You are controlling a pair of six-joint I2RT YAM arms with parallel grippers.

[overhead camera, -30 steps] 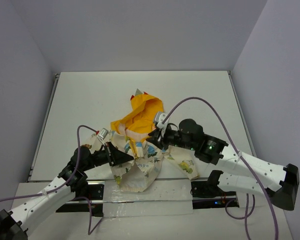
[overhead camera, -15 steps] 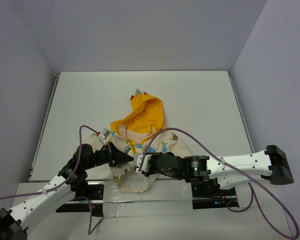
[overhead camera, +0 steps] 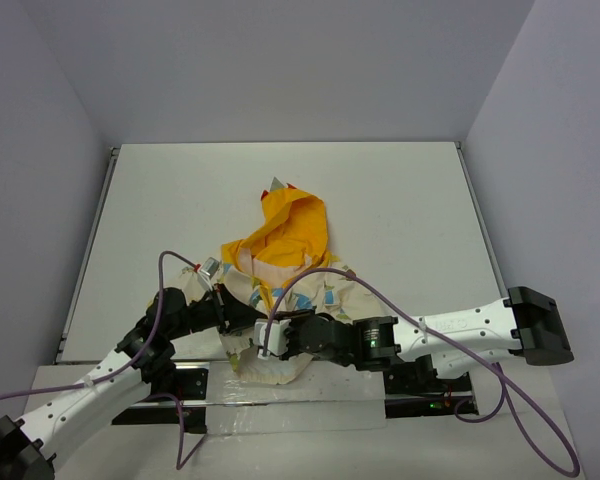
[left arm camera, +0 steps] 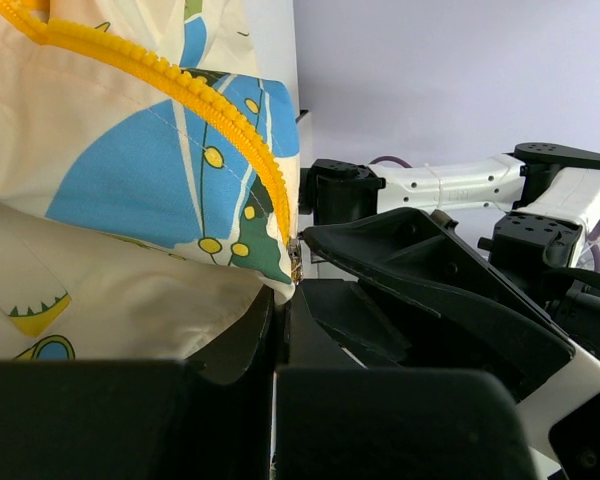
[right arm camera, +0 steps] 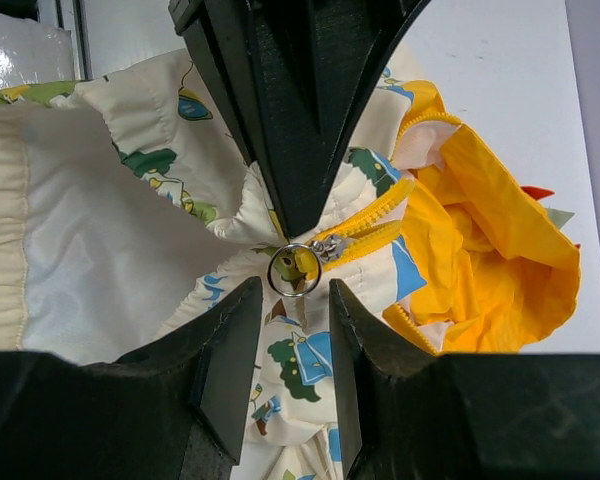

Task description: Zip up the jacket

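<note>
The jacket (overhead camera: 285,235) lies bunched in the middle of the table, with its yellow hood at the far end and its cream printed body toward me. My left gripper (overhead camera: 242,318) is shut on the jacket's lower edge, just below the yellow zipper teeth (left arm camera: 195,95). In the left wrist view its jaws (left arm camera: 280,300) pinch the cream fabric (left arm camera: 130,180). My right gripper (overhead camera: 266,338) is open. Its fingers (right arm camera: 230,330) stand on either side of the zipper's metal ring pull (right arm camera: 294,270), not touching it. The left gripper's black fingers (right arm camera: 300,120) point nearly level at the slider (right arm camera: 330,245).
The right arm's purple cable (overhead camera: 315,272) arcs over the jacket's body. The right arm (overhead camera: 450,328) lies across the near edge of the table. Grey walls enclose the white table (overhead camera: 400,200) on three sides.
My right arm has moved from the jacket's middle to its near hem. It has drawn closer to the left gripper. The left gripper has kept its hold.
</note>
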